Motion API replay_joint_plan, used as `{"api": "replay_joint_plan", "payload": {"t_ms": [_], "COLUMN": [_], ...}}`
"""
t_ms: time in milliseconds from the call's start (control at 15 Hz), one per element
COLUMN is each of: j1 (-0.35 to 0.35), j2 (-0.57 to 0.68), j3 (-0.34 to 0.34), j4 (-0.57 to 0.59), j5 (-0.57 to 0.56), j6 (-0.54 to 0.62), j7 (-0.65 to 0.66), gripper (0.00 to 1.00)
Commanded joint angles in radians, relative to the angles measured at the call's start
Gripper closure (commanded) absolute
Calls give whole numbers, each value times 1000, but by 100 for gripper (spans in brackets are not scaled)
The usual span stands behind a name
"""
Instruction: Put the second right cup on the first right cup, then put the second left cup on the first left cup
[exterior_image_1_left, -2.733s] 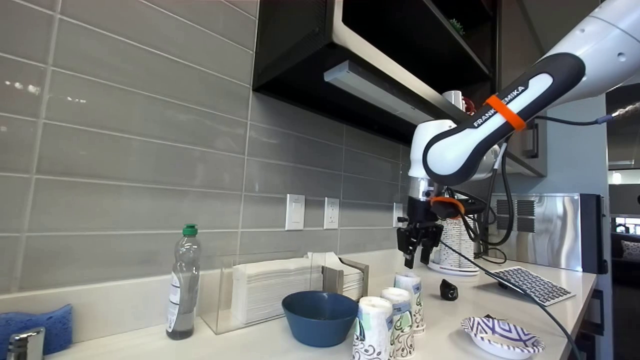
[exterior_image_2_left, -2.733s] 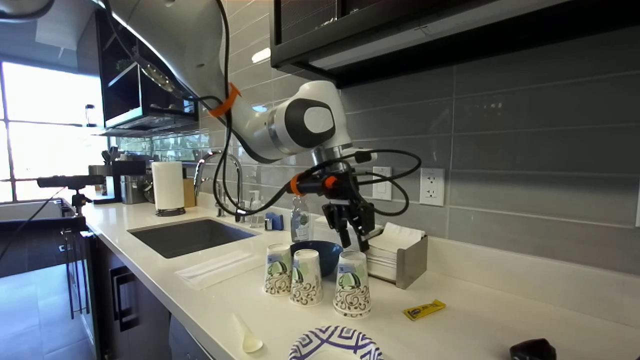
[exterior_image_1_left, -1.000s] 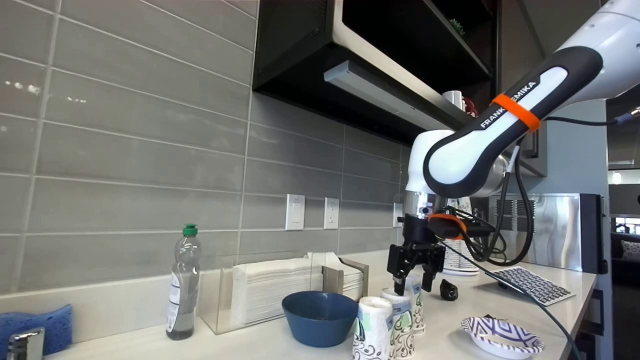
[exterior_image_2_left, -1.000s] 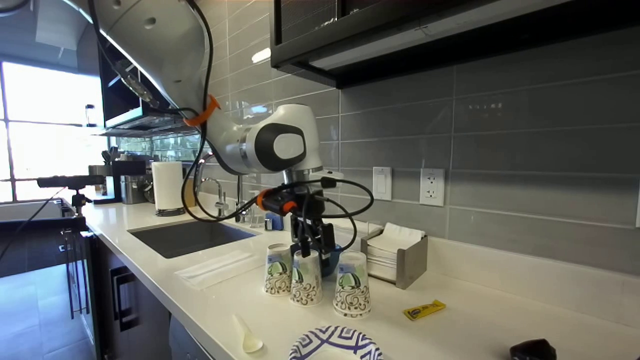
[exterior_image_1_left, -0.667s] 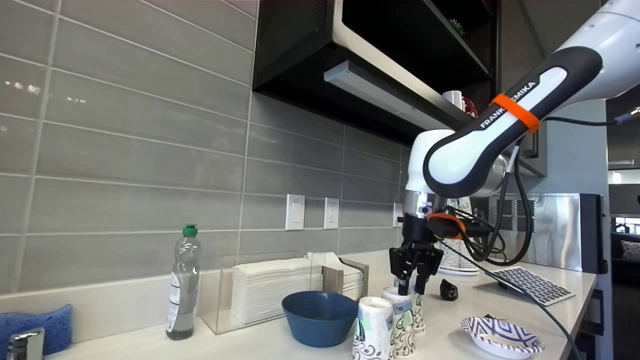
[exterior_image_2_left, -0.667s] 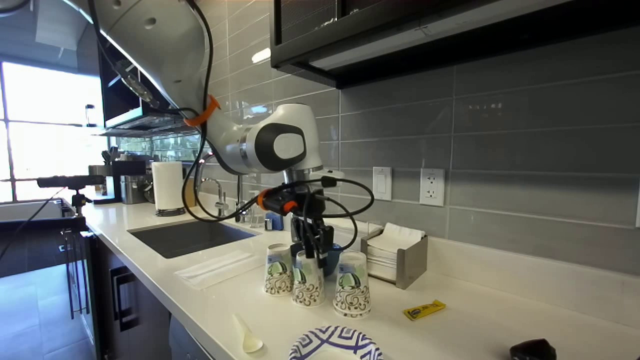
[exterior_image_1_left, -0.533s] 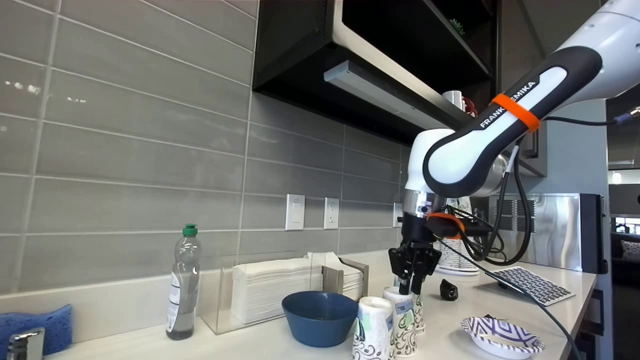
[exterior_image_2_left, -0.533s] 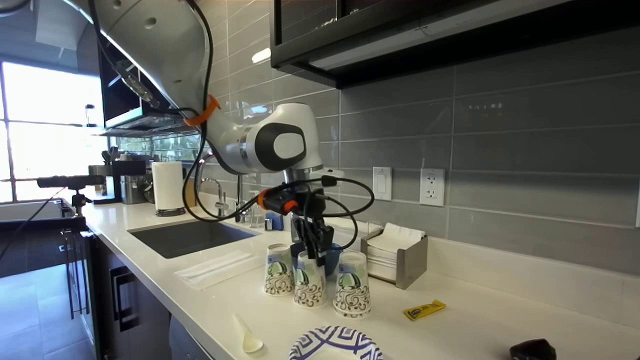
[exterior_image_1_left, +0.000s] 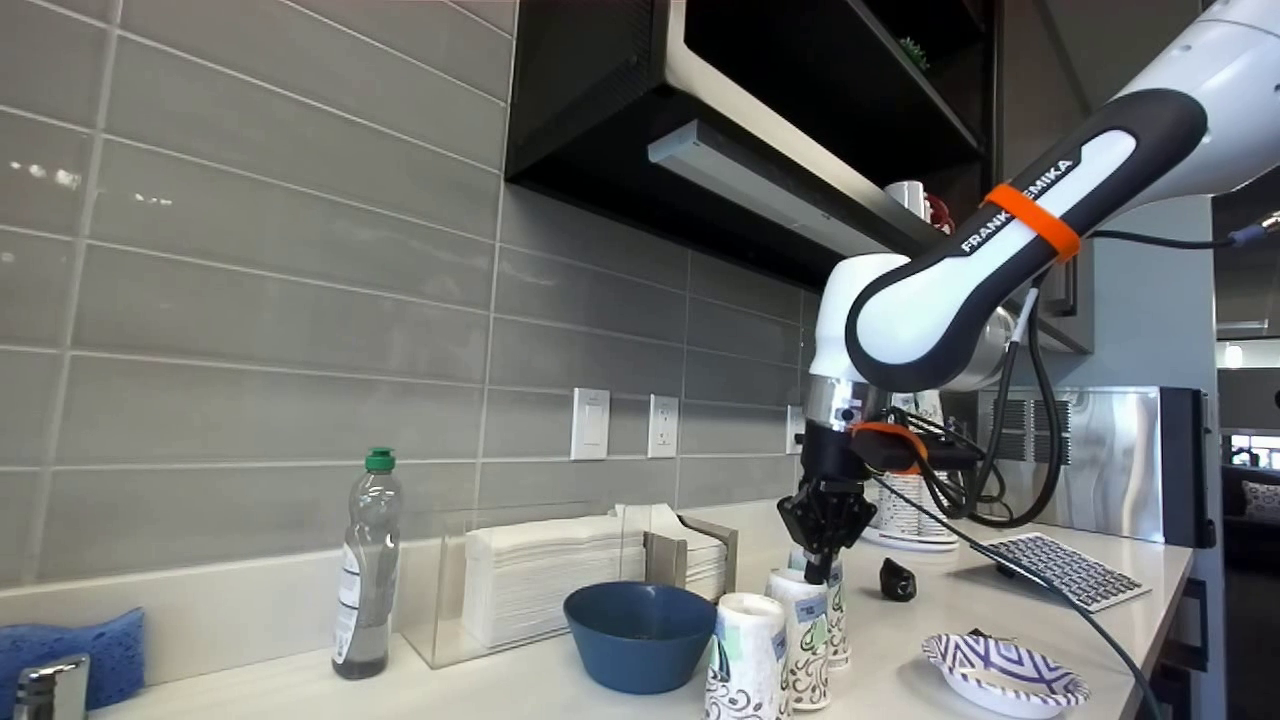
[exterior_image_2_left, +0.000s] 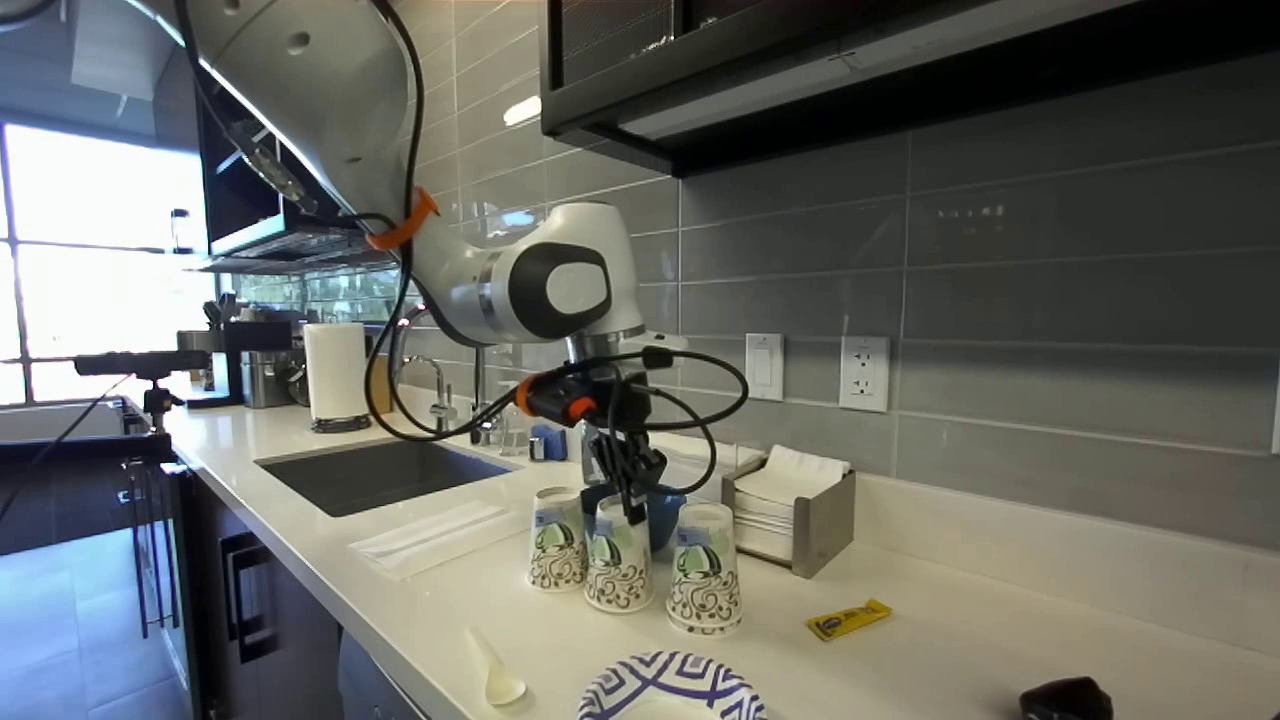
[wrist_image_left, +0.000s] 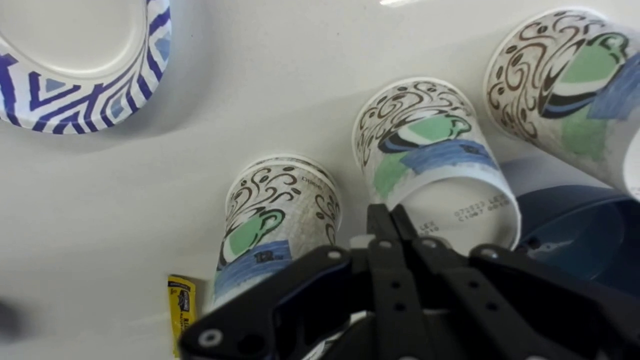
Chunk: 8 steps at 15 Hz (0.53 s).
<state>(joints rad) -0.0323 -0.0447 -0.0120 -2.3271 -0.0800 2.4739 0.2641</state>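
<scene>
Three paper cups with printed scrolls stand bottom-up in a row. My gripper (wrist_image_left: 390, 211) is over the middle cup (exterior_image_2_left: 618, 570), its fingers shut on the edge of the raised base. In the wrist view one fingertip lies over the recessed bottom, the other outside the rim. At lower left there, an end cup (wrist_image_left: 280, 200) shows a doubled rim, like two cups nested. The opposite end cup (wrist_image_left: 565, 90) shows a single rim. In an exterior view this single cup (exterior_image_1_left: 745, 655) stands closest to the camera, and the nested one (exterior_image_1_left: 838, 640) is partly hidden behind.
A blue bowl (exterior_image_1_left: 640, 635) sits close beside the cups. Behind are napkins in a holder (exterior_image_2_left: 825, 520). A patterned paper plate (exterior_image_1_left: 1005, 675), a spoon (exterior_image_2_left: 497, 675) and a yellow packet (exterior_image_2_left: 848, 620) lie around. The sink (exterior_image_2_left: 385, 475) is farther along the counter.
My gripper has come down to the middle cup, and its fingers have closed on the edge of the base. The cup has shifted slightly and seems raised a little.
</scene>
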Motion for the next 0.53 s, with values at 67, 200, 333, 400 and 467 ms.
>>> {"api": "replay_joint_plan", "payload": {"t_ms": [67,200,333,400,467], "j1": [2,-2,-5,-7,-8], "j2": [-67,-99,-139,-161,-180], "j3": [7,14,28,39,48], "j4": [-17,-19,-19,-16,-12], "j5": [-37,-84,-138,-176,-200], "j6": [-24,-47,-73,-94,-110], "j7": [15,37,58,74,79], "gripper": [99,99,99,99,99]}}
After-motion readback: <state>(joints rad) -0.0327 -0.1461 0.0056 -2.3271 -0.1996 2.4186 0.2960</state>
